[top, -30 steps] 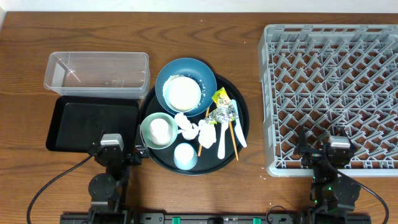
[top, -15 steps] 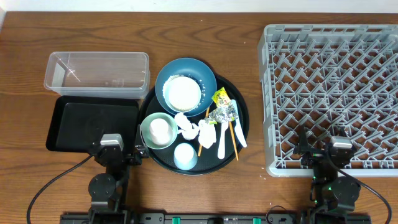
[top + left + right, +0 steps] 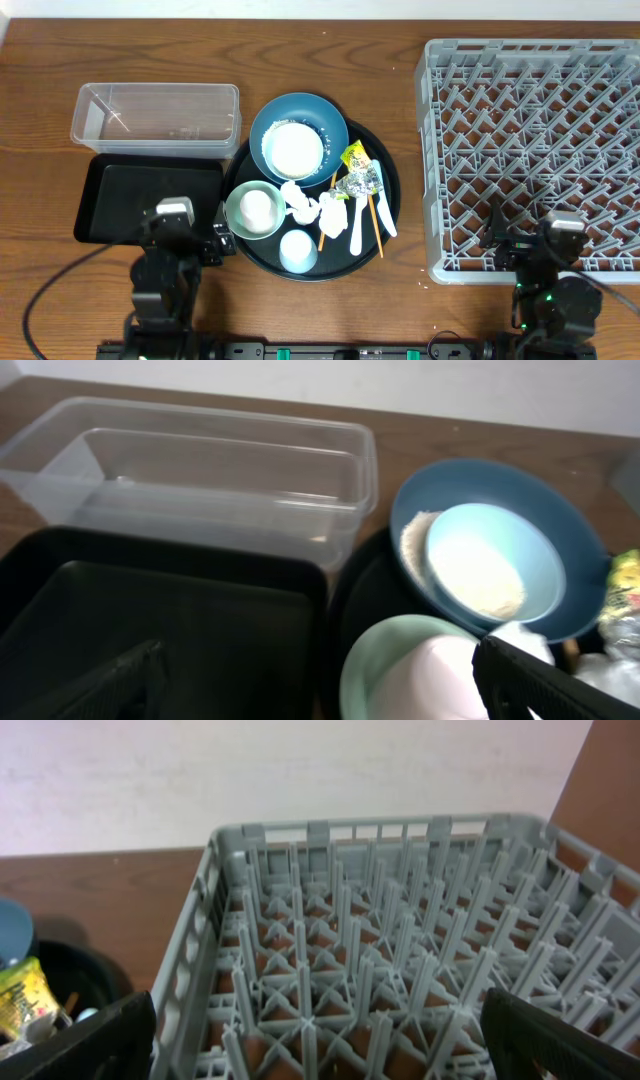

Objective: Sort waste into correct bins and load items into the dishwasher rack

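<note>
The grey dishwasher rack point(image 3: 540, 140) stands at the right with nothing in it. A dark blue dish point(image 3: 268, 120) holds a white bowl point(image 3: 295, 150) and rice grains point(image 3: 412, 540). A pale green bowl point(image 3: 234, 200) holds a white cup point(image 3: 258, 208), and a pale cup point(image 3: 298, 250) stands in front. Tissue pieces point(image 3: 312, 207), a yellow-and-silver wrapper point(image 3: 357, 168), chopsticks point(image 3: 377, 228) and a light-blue spoon point(image 3: 356, 228) lie beside them. The clear tub point(image 3: 155, 118) and the black rectangular tray point(image 3: 145, 195) are at the left. My left gripper point(image 3: 180, 235) is open over the black tray's front right corner. My right gripper point(image 3: 545, 240) is open over the rack's front edge.
All the dishes and waste sit on a large round black tray point(image 3: 392, 185) in the middle. The tub point(image 3: 200, 470) lies behind the black tray point(image 3: 170, 620) and next to the blue dish point(image 3: 560, 530). The rack point(image 3: 400, 980) fills the right wrist view.
The left gripper has turned slightly. The right arm has shifted slightly right. Nothing on the table has moved.
</note>
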Robot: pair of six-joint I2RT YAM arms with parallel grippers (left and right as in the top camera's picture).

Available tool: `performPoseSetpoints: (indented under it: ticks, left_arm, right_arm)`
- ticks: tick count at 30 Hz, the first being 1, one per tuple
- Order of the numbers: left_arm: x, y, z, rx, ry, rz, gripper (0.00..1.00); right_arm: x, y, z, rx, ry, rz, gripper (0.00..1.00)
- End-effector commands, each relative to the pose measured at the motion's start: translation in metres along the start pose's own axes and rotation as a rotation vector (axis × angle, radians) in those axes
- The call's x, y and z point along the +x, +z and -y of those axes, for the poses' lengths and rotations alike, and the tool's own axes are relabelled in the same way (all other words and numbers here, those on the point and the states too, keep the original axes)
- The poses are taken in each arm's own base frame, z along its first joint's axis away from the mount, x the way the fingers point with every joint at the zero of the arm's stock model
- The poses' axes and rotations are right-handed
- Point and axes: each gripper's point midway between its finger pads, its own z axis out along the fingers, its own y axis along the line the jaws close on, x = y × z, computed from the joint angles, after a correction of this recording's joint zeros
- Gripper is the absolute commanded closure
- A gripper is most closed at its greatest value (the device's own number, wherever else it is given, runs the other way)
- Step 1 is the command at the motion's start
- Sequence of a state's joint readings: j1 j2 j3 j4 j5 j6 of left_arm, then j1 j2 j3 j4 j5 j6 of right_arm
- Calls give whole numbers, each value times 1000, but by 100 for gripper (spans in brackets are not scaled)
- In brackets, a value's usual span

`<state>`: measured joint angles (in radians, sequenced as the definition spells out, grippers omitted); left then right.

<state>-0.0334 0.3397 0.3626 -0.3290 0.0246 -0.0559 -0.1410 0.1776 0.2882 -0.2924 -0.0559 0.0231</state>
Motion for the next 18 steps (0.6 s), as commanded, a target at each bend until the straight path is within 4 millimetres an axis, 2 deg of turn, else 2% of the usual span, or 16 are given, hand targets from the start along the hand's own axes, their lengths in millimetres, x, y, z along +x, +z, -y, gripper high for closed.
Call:
performPoseSetpoints:
  ticks: [1,7,13,18]
  left_arm:
    - [-24,-4,12,53,-23,-42,2]
    - [-30,-4,29,115,-51,-270,2]
    - [-18,-19,35,111,-79,-599,2]
    - [-6,-34,34,79,-93,-791,2]
  right_arm:
    - [-21,-1,-4,-15,18,-43,1]
    - [-21,5,-4,-7,30,-285,1]
    - [-7,7,-3,4,46,-593,1]
    - [-2,16,-8,-19,74,-707,1]
